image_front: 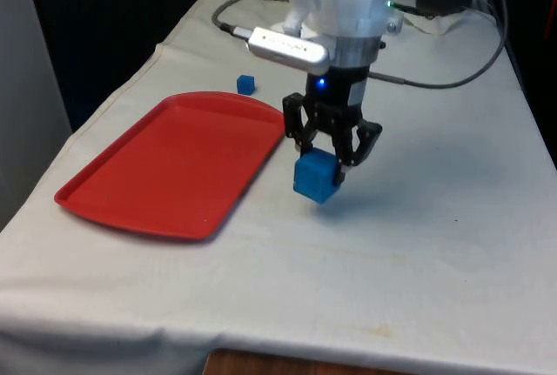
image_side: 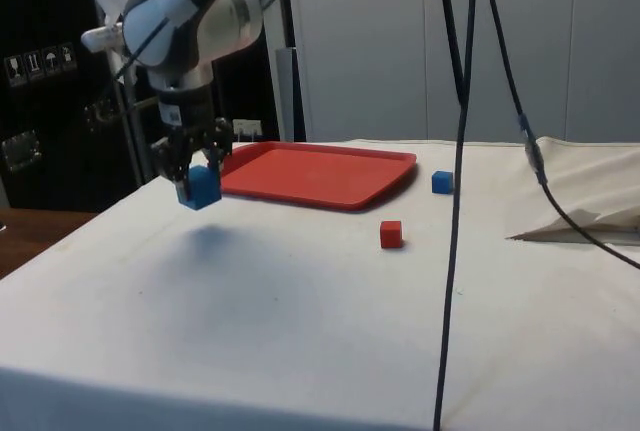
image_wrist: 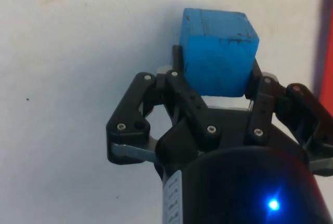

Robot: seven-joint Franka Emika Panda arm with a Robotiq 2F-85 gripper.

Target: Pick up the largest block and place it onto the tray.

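The black two-finger tool (image_front: 329, 159) is clamped on the large blue cube-shaped block (image_front: 315, 176), holding it in the air above the white-clothed surface (image_front: 435, 244), just off the long edge of the flat red plastic tray (image_front: 174, 162). Bare cloth lies all round. A small blue cube (image_side: 442, 182) and a small red cube (image_side: 391, 234) sit apart, beyond the tray's end. No writing is readable.

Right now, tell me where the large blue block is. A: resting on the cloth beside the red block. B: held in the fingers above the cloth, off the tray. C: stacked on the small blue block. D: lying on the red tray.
B: the gripper is shut on the large blue block, which hangs above the white cloth with its shadow below it in the side view, beside the red tray.
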